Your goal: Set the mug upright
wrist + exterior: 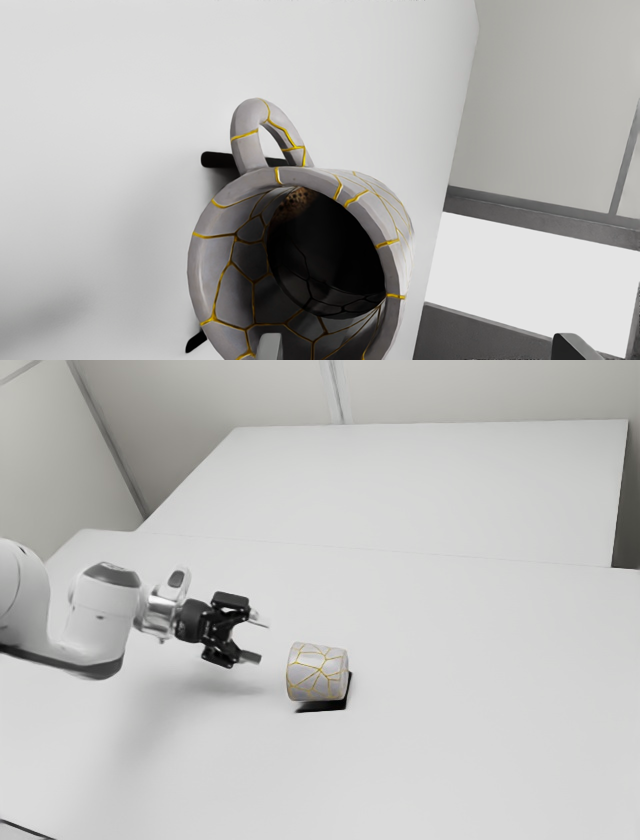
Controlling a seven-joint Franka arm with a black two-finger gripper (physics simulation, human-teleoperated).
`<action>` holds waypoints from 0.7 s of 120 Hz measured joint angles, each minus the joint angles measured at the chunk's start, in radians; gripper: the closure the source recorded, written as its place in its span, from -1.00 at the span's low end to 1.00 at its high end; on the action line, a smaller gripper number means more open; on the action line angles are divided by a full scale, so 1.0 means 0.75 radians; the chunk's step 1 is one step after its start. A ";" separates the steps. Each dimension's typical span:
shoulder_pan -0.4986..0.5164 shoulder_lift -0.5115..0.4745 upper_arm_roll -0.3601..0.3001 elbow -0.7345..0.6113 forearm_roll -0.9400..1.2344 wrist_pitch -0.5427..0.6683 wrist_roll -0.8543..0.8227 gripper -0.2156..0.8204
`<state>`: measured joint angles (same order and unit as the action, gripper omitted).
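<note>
The gripper [256, 639] is open in the exterior view, its fingers apart and pointing at the mug [317, 672], with a gap between them. The mug, white-grey with gold crack lines, lies on its side. In the wrist view the mug [395, 215] turns its open mouth toward the hand, and its handle [248, 150] stands out from the rim. Dark coffee-like filling is visible inside. The gripper [417, 345] has nothing between its fingertips; one fingertip overlaps the mug's rim area in that view, and contact cannot be told.
The mug lies on a white table [450, 720], with a dark shadow or flat dark patch beneath it. Behind that stands another white surface [430, 485], toward the back wall. A thin dark line crosses the exterior view's lower left corner.
</note>
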<state>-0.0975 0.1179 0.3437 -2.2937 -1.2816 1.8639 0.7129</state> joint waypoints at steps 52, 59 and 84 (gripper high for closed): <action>-0.068 0.132 -0.034 -0.062 -0.372 -0.008 0.410 -0.55; -0.074 0.138 -0.037 -0.063 -0.403 -0.014 0.445 -0.55; -0.091 0.140 -0.070 -0.067 -0.479 -0.025 0.543 -0.55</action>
<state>-0.1654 0.2229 0.2913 -2.3438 -1.6408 1.8452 1.1201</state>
